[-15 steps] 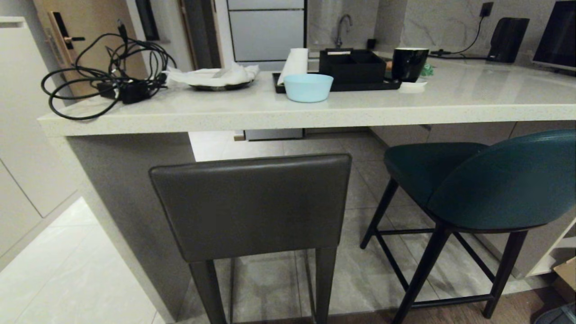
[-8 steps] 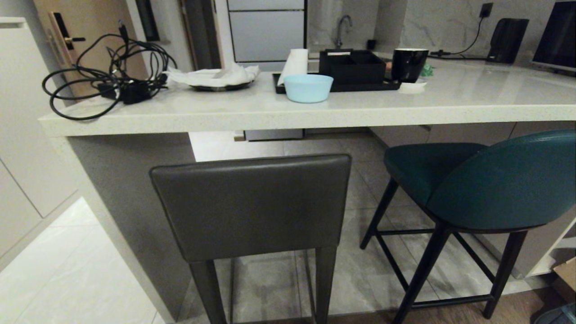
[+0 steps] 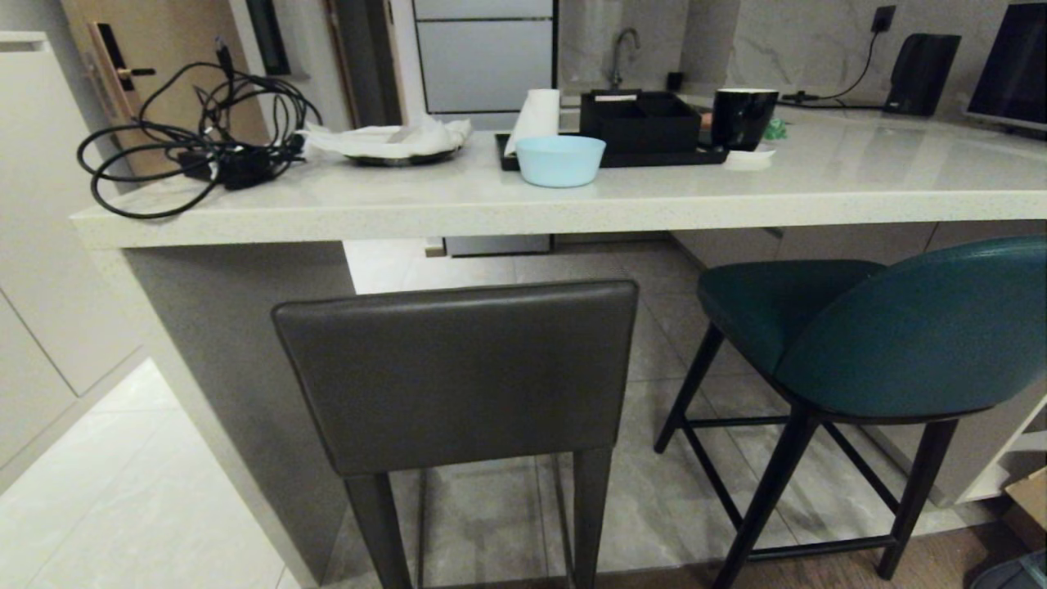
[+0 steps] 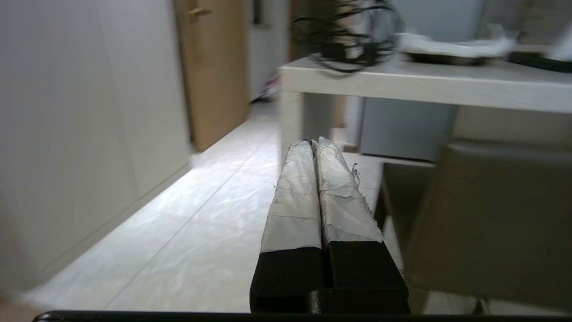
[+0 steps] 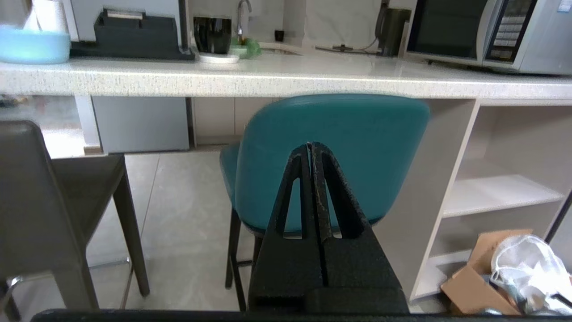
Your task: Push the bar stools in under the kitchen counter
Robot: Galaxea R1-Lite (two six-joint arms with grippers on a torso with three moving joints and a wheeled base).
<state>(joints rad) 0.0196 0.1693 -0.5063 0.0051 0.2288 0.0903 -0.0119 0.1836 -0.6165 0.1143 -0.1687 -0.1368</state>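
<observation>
Your head view looks down and forward over the kitchen counter point(image 3: 523, 214), close behind both stools. Left wrist view sits low, facing the counter's left end past the grey stool point(image 4: 487, 219). Right wrist view sits low, near the teal stool point(image 5: 330, 147). All three share the counter edge.

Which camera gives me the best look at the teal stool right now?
The right wrist view: the teal stool sits centred there, whole backrest facing the camera behind the shut right gripper. The head view cuts its backrest off at the right edge. The left wrist view doesn't show it.
</observation>
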